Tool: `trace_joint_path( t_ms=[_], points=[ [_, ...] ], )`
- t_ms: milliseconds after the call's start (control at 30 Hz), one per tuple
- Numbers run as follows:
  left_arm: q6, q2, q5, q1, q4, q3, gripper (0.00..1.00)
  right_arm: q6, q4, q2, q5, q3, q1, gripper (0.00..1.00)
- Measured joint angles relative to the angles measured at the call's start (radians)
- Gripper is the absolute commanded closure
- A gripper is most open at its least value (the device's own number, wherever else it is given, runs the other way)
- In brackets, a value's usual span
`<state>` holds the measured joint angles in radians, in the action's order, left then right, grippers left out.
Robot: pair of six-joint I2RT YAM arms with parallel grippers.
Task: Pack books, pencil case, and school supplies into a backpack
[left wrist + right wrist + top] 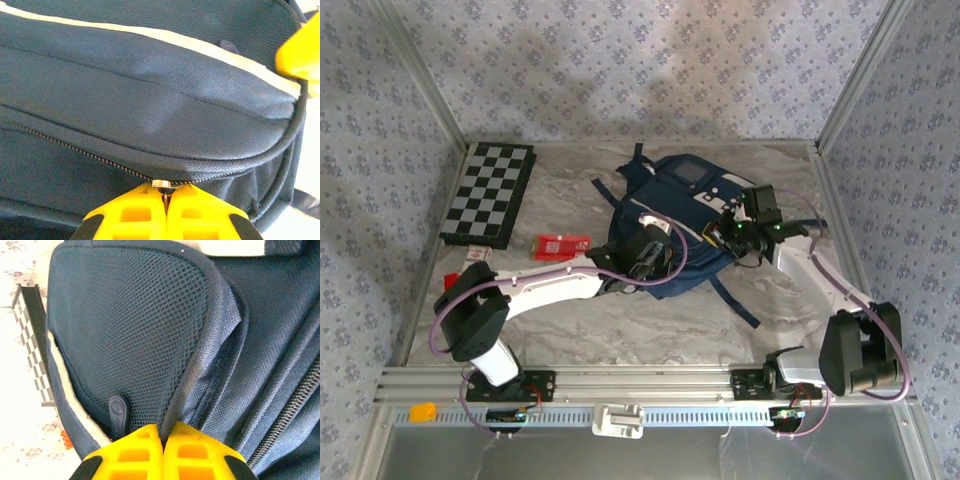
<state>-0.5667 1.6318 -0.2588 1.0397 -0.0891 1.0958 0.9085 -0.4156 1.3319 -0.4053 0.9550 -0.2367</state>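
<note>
Left jaws pinch zipper pull (164, 184); right jaws (closed) seemingly nip backpack (135, 325) seam.

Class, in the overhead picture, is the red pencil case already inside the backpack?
No, the pencil case lies on the table left of the backpack, outside it.

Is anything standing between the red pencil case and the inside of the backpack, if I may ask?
Yes: the zipper on the backpack looks closed, the left gripper shut on its pull; the pencil case lies outside.
</note>
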Motion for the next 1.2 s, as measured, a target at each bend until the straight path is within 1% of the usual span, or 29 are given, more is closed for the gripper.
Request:
trace_joint_path(
  t_ms=[67,100,200,267,400,500,533,600,767,900,1000,1033,1200],
  points=[
    [0.001,0.020,-0.009,0.016,-0.018,0.028,1.00,-0.018,-0.026,0.039,0.011,0.042,0.005,0.85],
    [-0.002,0.033,-0.014,0.024,-0.026,0.046,1.00,-0.029,-0.033,0.058,0.021,0.064,0.008,0.79],
    [-0.013,0.072,-0.017,0.045,-0.040,0.099,1.00,-0.047,-0.038,0.109,0.041,0.119,0.011,0.57],
    [-0.023,0.087,-0.018,0.056,-0.051,0.120,1.00,-0.061,-0.038,0.120,0.058,0.146,0.008,0.46],
    [-0.033,0.091,-0.017,0.067,-0.089,0.138,1.00,-0.061,-0.045,0.072,0.102,0.144,-0.024,0.34],
    [-0.033,0.091,-0.013,0.067,-0.095,0.138,1.00,-0.027,-0.036,-0.048,0.121,0.057,-0.056,0.33],
    [-0.033,0.091,-0.010,0.067,-0.095,0.138,1.00,-0.011,-0.031,-0.090,0.122,0.023,-0.068,0.34],
    [-0.032,0.091,-0.002,0.066,-0.095,0.138,1.00,0.022,-0.017,-0.143,0.122,-0.033,-0.092,0.40],
    [-0.032,0.091,0.006,0.066,-0.095,0.138,1.00,0.100,0.045,-0.117,0.123,-0.098,-0.131,0.59],
    [-0.026,0.091,0.009,0.066,-0.095,0.138,1.00,0.128,0.061,-0.105,0.149,-0.108,-0.137,0.85],
    [-0.014,0.091,0.014,0.067,-0.095,0.138,1.00,0.129,0.057,-0.105,0.155,-0.106,-0.126,0.98],
    [-0.005,0.090,0.016,0.066,-0.095,0.138,1.00,0.122,0.053,-0.106,0.154,-0.105,-0.119,1.00],
    [0.092,0.048,0.003,0.066,-0.092,0.097,1.00,0.085,0.019,-0.115,0.090,-0.098,-0.050,1.00]
  ],
)
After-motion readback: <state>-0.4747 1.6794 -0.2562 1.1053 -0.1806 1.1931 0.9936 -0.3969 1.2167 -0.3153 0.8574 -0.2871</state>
